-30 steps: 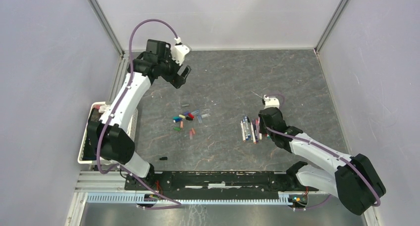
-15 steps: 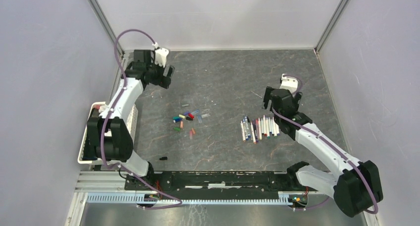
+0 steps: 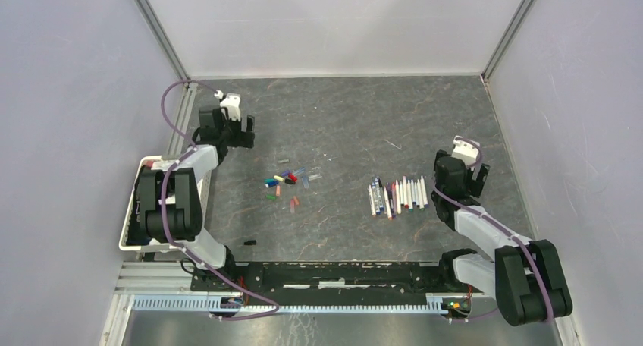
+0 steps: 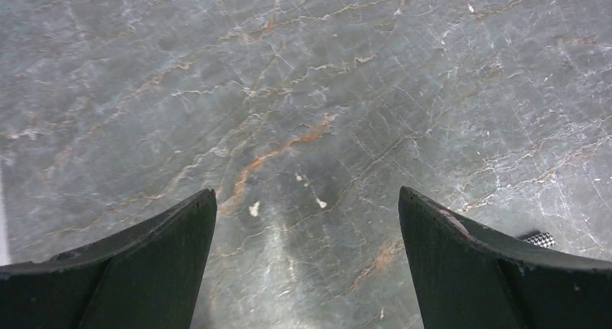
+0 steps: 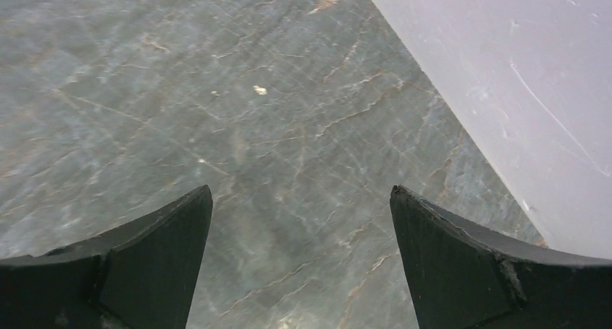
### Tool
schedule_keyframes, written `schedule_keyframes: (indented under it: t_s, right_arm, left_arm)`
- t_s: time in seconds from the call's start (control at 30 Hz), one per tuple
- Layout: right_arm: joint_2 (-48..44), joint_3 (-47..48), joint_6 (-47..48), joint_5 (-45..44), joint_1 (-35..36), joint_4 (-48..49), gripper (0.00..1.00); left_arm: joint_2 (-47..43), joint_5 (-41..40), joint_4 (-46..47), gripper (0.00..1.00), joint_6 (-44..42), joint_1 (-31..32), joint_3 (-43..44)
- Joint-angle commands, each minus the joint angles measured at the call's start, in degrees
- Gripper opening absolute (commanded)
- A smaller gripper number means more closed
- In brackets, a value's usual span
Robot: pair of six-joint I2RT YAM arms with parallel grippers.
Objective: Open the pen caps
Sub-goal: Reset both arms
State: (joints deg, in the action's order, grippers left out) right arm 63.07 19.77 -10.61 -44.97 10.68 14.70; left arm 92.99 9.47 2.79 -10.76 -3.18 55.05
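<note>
Top external: both our arms are now drawn back; the pen caps [image 3: 284,183] lie loose, well apart from our left jaws, the pens [image 3: 398,196] near our right jaws. Left wrist: jaws apart, only surface [image 4: 289,91] between. Right wrist: jaws apart too. Uncapping looks done.

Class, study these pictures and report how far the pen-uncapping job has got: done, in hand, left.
Done, apparently: loose pen caps lie clustered centrally, apart from the pens lined up to their right. In hand: nothing; left claw and right claw are open, empty, over the table. Left: unclear, the pens show too small to tell if any is capped.
</note>
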Motion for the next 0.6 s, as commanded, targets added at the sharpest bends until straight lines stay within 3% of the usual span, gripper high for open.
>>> schedule_keyframes:
  t_s: [0.0,0.23,0.57]
  right_arm:
    - [2.24,-2.19,6.41,0.32,-2.62,15.03,0.98]
    - [6.1,-9.84,13.96,4.17,-3.99,32.58,0.98]
    - [7.51,-18.17,14.72,9.86,-4.14,47.99,0.98]
  left_arm:
    - [0.36,2.73,18.01,1.0,6.1,0.41,-6.26]
    - [-0.38,7.51,24.79,1.0,8.45,0.02,-11.48]
    - [-5.77,3.78,27.22,1.0,8.8,-0.07,-17.82]
